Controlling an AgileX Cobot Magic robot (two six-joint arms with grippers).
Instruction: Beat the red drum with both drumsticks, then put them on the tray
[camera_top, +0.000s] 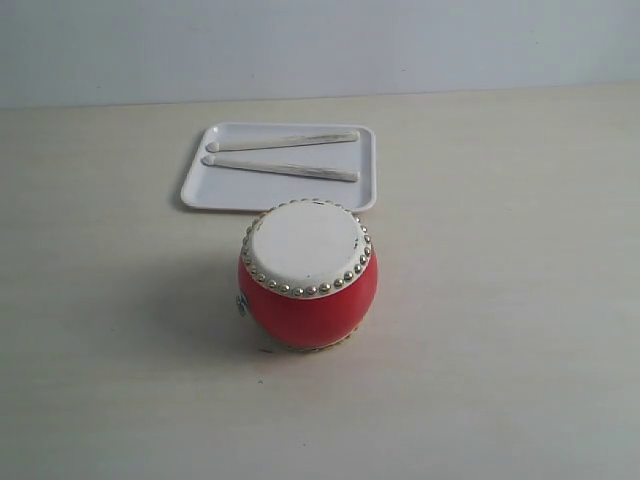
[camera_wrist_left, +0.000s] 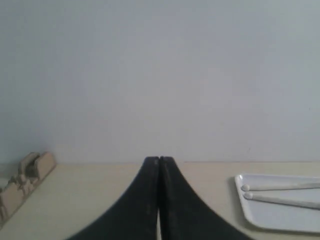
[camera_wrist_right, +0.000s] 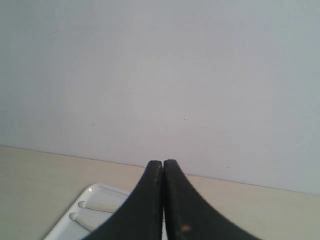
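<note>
The red drum (camera_top: 308, 275) stands upright in the middle of the beige table, its cream head ringed with brass studs. Just behind it lies the white tray (camera_top: 230, 190), and both pale drumsticks (camera_top: 285, 141) (camera_top: 283, 168) rest on it side by side. The exterior view shows neither gripper. In the left wrist view my left gripper (camera_wrist_left: 159, 159) is shut and empty, with the tray (camera_wrist_left: 260, 212) and drumsticks (camera_wrist_left: 280, 187) off to one side. My right gripper (camera_wrist_right: 163, 162) is shut and empty too, partly covering the tray (camera_wrist_right: 70, 222) and the drumsticks (camera_wrist_right: 97, 206).
A pale wall rises behind the table's far edge. A tan, blocky object (camera_wrist_left: 22, 182) sits at the table's edge in the left wrist view.
</note>
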